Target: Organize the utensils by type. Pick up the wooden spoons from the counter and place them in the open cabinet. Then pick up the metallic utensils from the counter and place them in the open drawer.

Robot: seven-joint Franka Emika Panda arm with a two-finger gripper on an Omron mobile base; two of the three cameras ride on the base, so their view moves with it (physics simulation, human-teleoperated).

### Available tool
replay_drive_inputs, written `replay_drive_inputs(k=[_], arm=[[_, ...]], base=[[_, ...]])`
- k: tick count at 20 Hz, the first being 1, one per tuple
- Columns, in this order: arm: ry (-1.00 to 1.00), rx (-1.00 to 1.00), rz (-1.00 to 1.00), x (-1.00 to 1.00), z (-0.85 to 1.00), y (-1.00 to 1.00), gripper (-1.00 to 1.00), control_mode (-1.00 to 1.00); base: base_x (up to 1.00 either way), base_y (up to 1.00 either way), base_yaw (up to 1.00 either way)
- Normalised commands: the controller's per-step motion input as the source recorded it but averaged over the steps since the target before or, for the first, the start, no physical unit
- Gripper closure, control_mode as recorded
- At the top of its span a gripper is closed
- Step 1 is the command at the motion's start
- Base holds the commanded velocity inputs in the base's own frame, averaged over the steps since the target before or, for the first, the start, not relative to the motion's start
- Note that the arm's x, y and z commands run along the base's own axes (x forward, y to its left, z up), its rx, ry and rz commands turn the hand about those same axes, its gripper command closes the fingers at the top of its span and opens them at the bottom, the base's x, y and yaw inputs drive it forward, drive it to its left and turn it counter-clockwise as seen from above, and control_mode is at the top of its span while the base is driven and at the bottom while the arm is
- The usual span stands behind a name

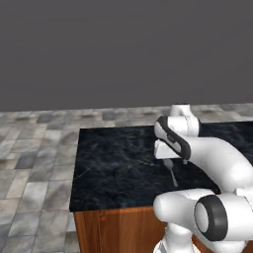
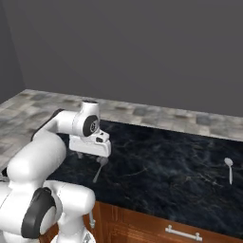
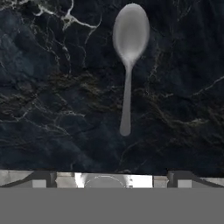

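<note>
A metal spoon (image 3: 128, 61) lies flat on the black marble counter (image 1: 113, 163), bowl away from me in the hand view. It also shows as a thin grey spoon (image 2: 98, 172) just under the hand, and its handle (image 1: 173, 177) points toward the counter's front edge. My gripper (image 2: 90, 154) hovers a little above it, open, with nothing between its fingers. A second metal spoon (image 2: 229, 169) lies far to the right on the same counter. The wooden spoons, the open cabinet and the open drawer are out of view.
The counter sits on a wooden base (image 1: 118, 230); a shut drawer front with a metal handle (image 2: 182, 233) is below its front edge. Tiled floor (image 1: 29, 168) surrounds the counter's left side. A grey wall stands behind.
</note>
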Motion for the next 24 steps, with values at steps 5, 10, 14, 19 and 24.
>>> replay_drive_inputs(k=[5, 10, 14, 19, 24], arm=[[-0.19, 0.04, 0.07, 0.03, -0.45, -0.13, -1.00, -1.00], [-0.05, 0.03, 0.02, 0.18, -0.45, -0.14, -1.00, -1.00], [0.07, 0.04, 0.00, 0.35, -0.49, -0.03, -1.00, -1.00], [0.01, 0.03, 0.00, 0.37, -0.46, -0.01, -1.00, -1.00], [-0.02, 0.00, 0.00, 0.10, -0.50, -0.01, -1.00, -1.00]], base=[[0.00, 0.00, 0.00], [0.00, 0.00, 0.00], [0.00, 0.00, 0.00], [0.00, 0.00, 0.00], [0.00, 0.00, 0.00]])
